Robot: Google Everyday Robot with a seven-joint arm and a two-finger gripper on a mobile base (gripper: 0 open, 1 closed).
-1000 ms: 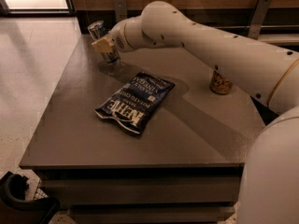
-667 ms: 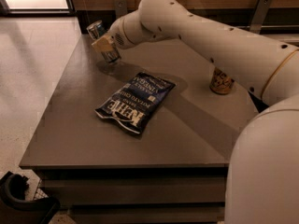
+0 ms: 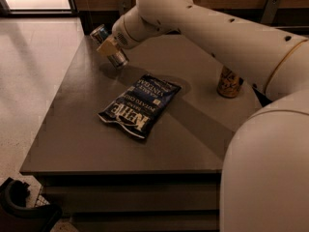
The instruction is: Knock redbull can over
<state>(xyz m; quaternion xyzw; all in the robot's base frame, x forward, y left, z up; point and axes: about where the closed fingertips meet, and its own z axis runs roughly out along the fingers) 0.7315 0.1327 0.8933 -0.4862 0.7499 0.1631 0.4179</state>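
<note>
One end effector [image 3: 107,46] touches edge-side redbull can [image 3: 119,59].

The white arm [image 3: 217,37] stretches forward and left, pincer [image 3: 109,46] angled downward at its end.

two cans [image 3: 100,33] [image 3: 229,82], one chip bag [image 3: 139,105], one tool [image 3: 109,46]

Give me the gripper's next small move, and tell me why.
Probably turn the gripper a little further and lower it. It sits at the middle of the redbull can, which leans with its top toward the far-left corner of the table but is not yet lying flat. A short move like that should likely tip it over.
</note>
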